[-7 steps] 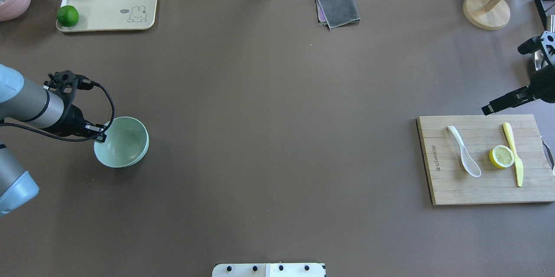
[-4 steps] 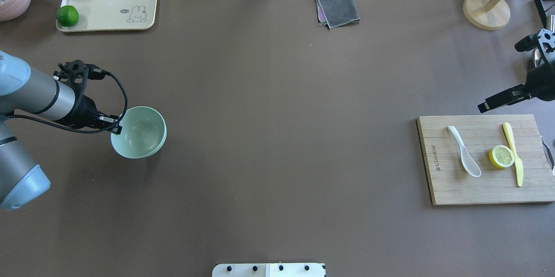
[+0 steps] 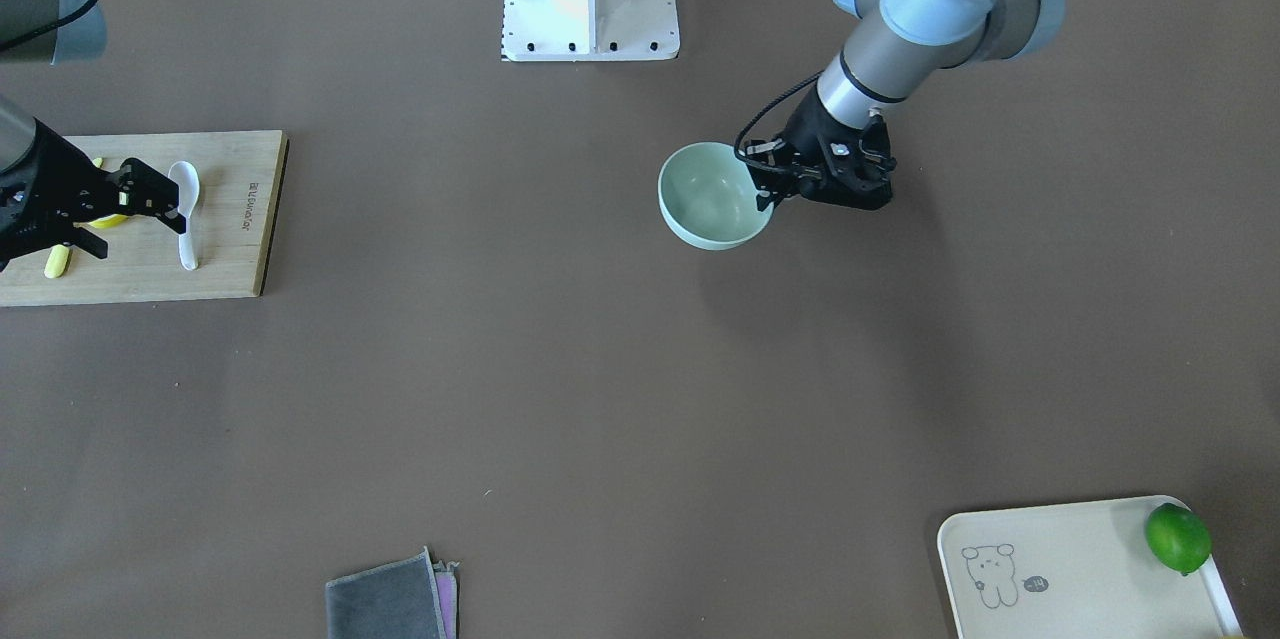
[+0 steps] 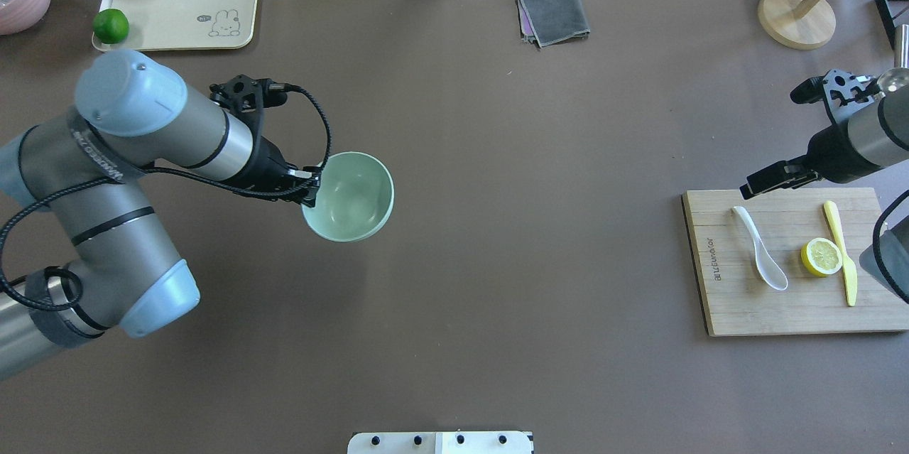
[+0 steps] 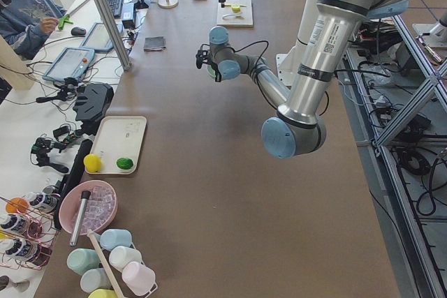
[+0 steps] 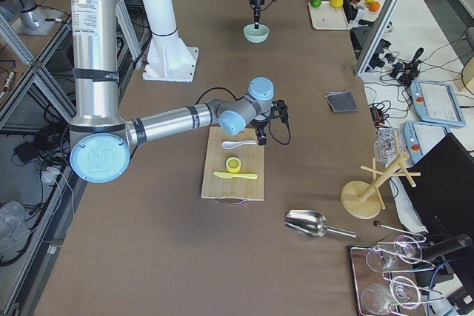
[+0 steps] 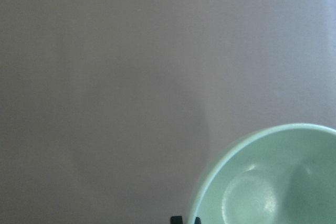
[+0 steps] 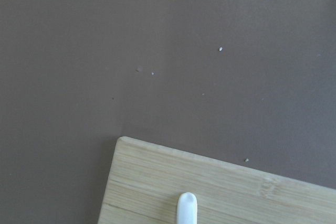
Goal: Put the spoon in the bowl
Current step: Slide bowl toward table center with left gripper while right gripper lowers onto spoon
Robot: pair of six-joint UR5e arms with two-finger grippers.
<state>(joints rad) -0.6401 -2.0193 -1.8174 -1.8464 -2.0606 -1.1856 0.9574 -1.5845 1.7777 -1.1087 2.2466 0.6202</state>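
The mint-green bowl (image 4: 348, 196) hangs left of the table's middle, gripped by its rim. My left gripper (image 4: 310, 187) is shut on the rim's near-left side. The bowl also shows in the front view (image 3: 712, 196) and the left wrist view (image 7: 273, 182). The white spoon (image 4: 763, 258) lies on the wooden cutting board (image 4: 717, 298) at the right, handle pointing away from me. My right gripper (image 4: 770, 180) is open and empty, hovering over the board's far edge near the handle end. The handle tip shows in the right wrist view (image 8: 187, 205).
A lemon half (image 4: 822, 256) and a yellow plastic knife (image 4: 845, 262) lie on the board right of the spoon. A grey cloth (image 4: 554, 15) lies at the back. A cream tray (image 4: 184, 6) with a lemon and a lime is back left, a wooden stand (image 4: 795, 17) back right.
My left arm has carried the bowl to the right, toward the table's middle. My right gripper has moved left and closer to the board's far edge, near the spoon handle.
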